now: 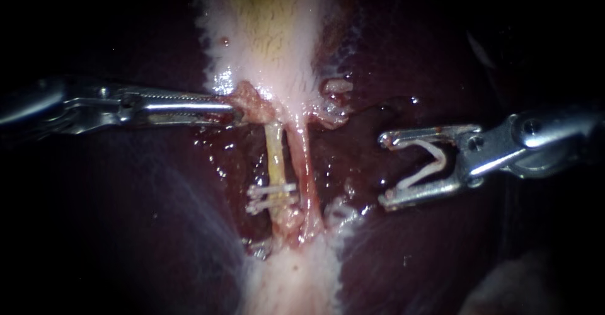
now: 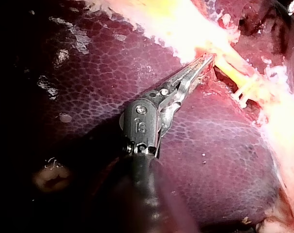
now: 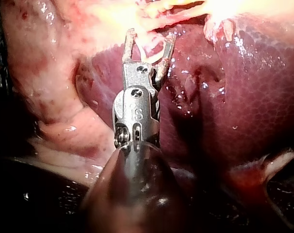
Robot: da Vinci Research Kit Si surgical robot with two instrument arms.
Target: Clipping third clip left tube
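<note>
Two tubes run down the middle of the endoscope view: the yellow left tube [image 1: 275,154] and the pink right tube [image 1: 304,164]. Two white clips [image 1: 271,196] cross the left tube low down. My left instrument [image 1: 239,108] is shut on a pink lump of tissue where the left tube meets the gallbladder [image 1: 265,31]; the left wrist view shows those jaws [image 2: 206,62] closed beside the tube [image 2: 232,72]. My right instrument [image 1: 385,170] stands right of both tubes and apart from them. Its jaws are spread wide, holding a white V-shaped clip [image 1: 428,164], [image 3: 154,54] between them.
Dark red liver [image 1: 126,214] lies on both sides of the tubes and is wet and glistening in the dissected pocket. Pale frayed tissue [image 1: 296,277] continues below the clips. Small pink tags [image 1: 337,88] hang right of the gallbladder neck.
</note>
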